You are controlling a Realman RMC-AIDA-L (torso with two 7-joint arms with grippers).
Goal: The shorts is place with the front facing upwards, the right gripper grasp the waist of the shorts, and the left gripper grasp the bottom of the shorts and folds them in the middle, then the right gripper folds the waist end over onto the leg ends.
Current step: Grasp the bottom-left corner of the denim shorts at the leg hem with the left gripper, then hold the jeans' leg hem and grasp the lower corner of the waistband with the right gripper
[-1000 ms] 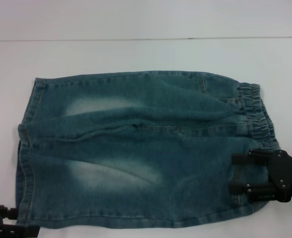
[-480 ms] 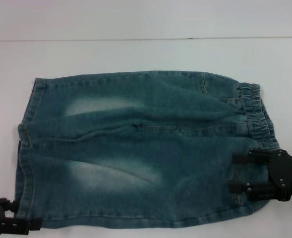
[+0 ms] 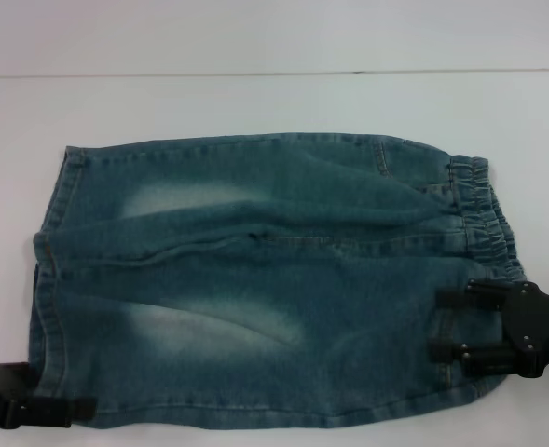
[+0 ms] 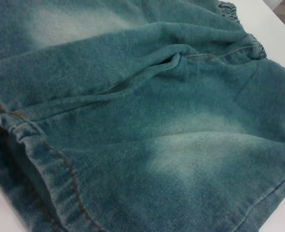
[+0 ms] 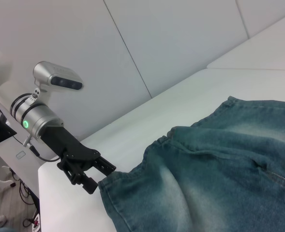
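Observation:
Blue denim shorts (image 3: 255,279) lie flat on the white table, front up, with the elastic waist (image 3: 488,223) at the right and the leg hems (image 3: 50,270) at the left. My right gripper (image 3: 439,324) hovers over the near corner of the waist end, open, both black fingers above the denim. At the near left corner, my left gripper (image 3: 55,396) is at the leg hem. In the right wrist view, that left gripper (image 5: 102,178) is open with its fingers either side of the hem corner. The left wrist view shows only denim (image 4: 157,121) close up.
The white table (image 3: 255,102) extends beyond the shorts to a seam with another white table top at the back. The shorts' near edge lies close to the table's front edge. The left arm's silver wrist (image 5: 40,116) stands off the table's left end.
My left gripper has slid right and inward, its finger now reaching the near leg hem corner. The right gripper and the shorts have not moved.

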